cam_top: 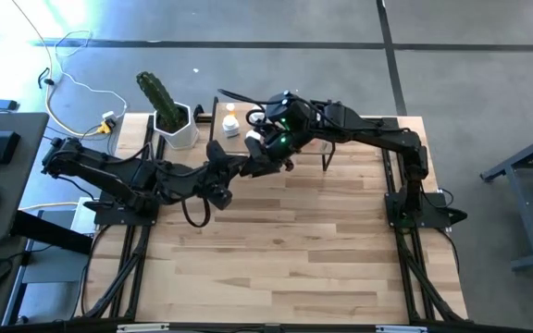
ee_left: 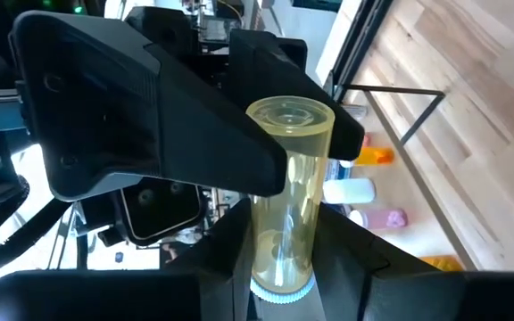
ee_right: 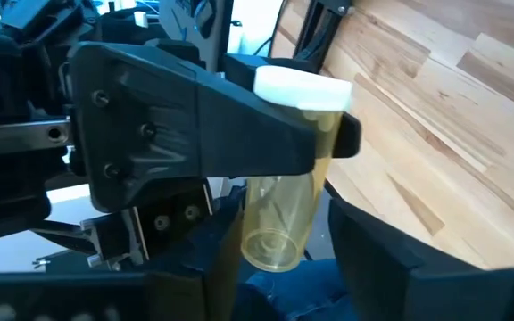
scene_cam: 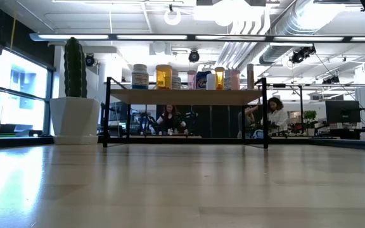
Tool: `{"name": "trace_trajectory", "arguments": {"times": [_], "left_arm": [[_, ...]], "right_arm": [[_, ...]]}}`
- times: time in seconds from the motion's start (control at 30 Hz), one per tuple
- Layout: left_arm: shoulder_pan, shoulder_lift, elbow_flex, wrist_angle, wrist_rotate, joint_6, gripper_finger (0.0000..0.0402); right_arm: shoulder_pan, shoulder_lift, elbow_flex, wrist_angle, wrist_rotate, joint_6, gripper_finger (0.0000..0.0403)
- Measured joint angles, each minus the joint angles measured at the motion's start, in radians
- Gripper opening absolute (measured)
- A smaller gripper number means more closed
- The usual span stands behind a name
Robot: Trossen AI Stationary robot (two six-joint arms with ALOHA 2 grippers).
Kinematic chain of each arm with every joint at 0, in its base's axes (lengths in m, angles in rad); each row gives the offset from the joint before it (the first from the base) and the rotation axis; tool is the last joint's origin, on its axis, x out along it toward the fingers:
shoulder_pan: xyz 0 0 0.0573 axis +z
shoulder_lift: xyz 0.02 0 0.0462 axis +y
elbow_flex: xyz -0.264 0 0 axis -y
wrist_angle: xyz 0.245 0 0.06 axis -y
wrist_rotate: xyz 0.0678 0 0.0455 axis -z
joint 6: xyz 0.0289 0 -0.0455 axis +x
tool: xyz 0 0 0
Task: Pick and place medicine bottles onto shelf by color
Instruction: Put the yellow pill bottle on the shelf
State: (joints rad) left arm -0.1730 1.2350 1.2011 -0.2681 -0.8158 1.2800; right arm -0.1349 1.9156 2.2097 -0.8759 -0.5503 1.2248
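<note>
I see the shelf [cam_top: 239, 126] at the table's far edge, bottles lined along its top. Both arms meet beside it — my left gripper [ee_left: 279, 259] is clamped tight on a yellowish bottle [ee_left: 286, 192], while my right gripper [ee_right: 279, 241] sits half-closed around that same bottle, white cap [ee_right: 302, 89] outward.

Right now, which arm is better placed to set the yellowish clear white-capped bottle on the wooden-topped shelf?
Right: the right gripper flanks the bottle that the left gripper holds, its arm over the shelf.
</note>
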Motion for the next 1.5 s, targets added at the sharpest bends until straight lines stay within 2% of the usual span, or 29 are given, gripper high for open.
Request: {"name": "trace_trajectory", "arguments": {"times": [0.17,0.33,1.03,1.2,1.5], "left_arm": [[0.0,0.0,0.0,0.004,-0.001,0.0,0.0084],[0.0,0.0,0.0,0.003,-0.005,0.003,0.0084],[0.0,0.0,0.0,0.003,-0.01,-0.012,0.0086],[0.0,0.0,0.0,0.004,-0.015,-0.043,0.0119],[0.002,0.0,0.0,0.005,-0.074,-0.285,0.0196]], "right_arm": [[0.0,0.0,0.0,0.019,0.0,0.007,0.0119],[-0.001,0.0,0.0,0.019,0.0,0.01,0.0098],[-0.001,0.0,0.002,-0.002,-0.004,0.009,0.0092],[-0.001,0.0,0.002,-0.007,-0.004,0.006,0.0092],[-0.001,0.001,0.002,-0.016,0.027,-0.026,0.0092]]}}
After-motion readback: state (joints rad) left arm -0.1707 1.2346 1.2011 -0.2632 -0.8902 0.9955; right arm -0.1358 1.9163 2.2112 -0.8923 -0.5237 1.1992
